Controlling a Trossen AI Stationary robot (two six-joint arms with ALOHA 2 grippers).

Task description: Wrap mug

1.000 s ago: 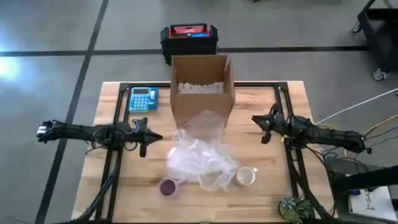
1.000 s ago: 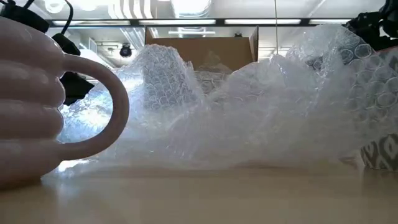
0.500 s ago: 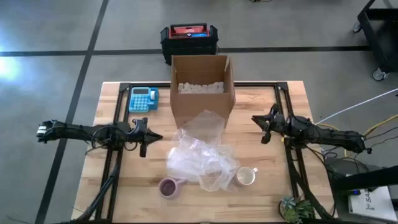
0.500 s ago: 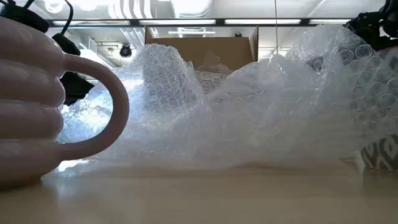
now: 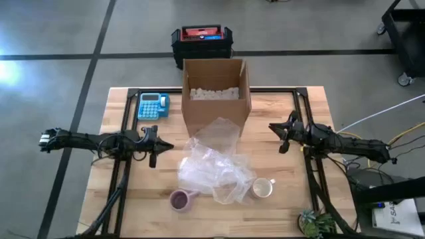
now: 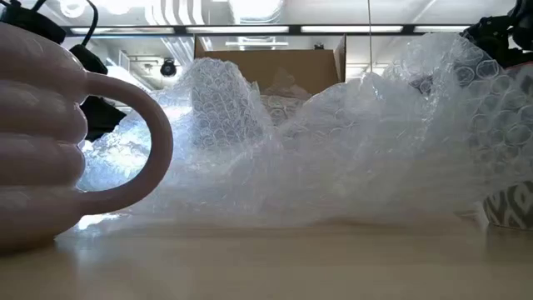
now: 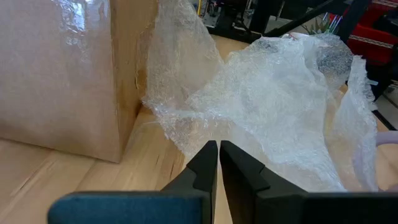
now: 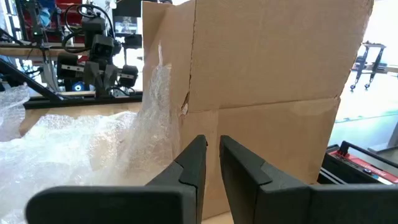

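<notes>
A crumpled sheet of clear bubble wrap (image 5: 212,166) lies in the middle of the table, one end leaning against the cardboard box (image 5: 216,93). A pink ribbed mug (image 5: 179,198) stands upright at the wrap's near left edge, close up in the low view (image 6: 58,142). A cream mug (image 5: 263,188) stands at its near right edge. My left gripper (image 5: 159,147) hovers shut to the left of the wrap, pointing at it (image 7: 218,149). My right gripper (image 5: 277,136) hovers shut to the right of the box, pointing at the box's side (image 8: 211,146).
A blue calculator (image 5: 153,105) lies at the far left, beside the open box, which holds white packing bits. A small plant (image 5: 315,222) stands at the near right corner. A black and red case (image 5: 201,41) sits on the floor beyond the table.
</notes>
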